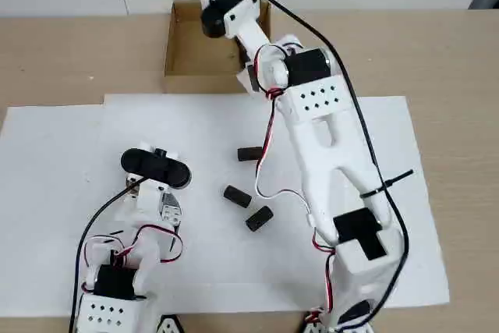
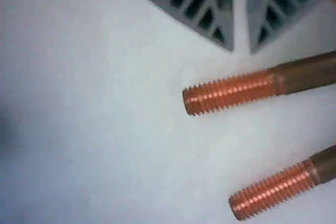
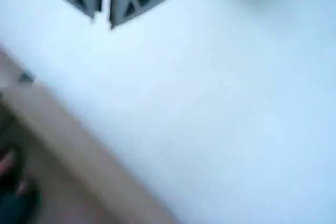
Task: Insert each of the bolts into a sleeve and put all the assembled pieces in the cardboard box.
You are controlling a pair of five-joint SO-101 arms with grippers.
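Quick rundown. The left claw (image 2: 241,46) is pinched nearly closed with nothing in it. The nearer bolt (image 2: 252,90) lies just beside its tips and the second bolt (image 2: 283,190) close alongside, both flat on the white paper (image 1: 54,193).

The right claw (image 3: 105,18) is squeezed to a sliver too and is also empty. It sits over the paper by the front wall of the cardboard box (image 1: 168,44), top centre of the overhead shot.

Three loose sleeves lie mid-frame on their sides: upper sleeve (image 1: 249,154), middle sleeve (image 1: 237,196) and lower sleeve (image 1: 260,217). I can't tell if anything's in the box yet.

What I'd worry about:
- The bolts are round and close together. If the left claw opens and drops on one, a finger could clip the other and roll it across the worktop (image 1: 78,44).
- A grab on the threaded end would probably leave too little sticking out to get it into a sleeve.
- The sleeves look like they'd roll too, so one off-centre pinch could make one squirt out.
- The right arm's loose wire (image 1: 260,177) hangs near the sleeves and could drag one when the arm swings back.
- Threads catching on the sleeve mouth could jam the bolt or push the sleeve away.
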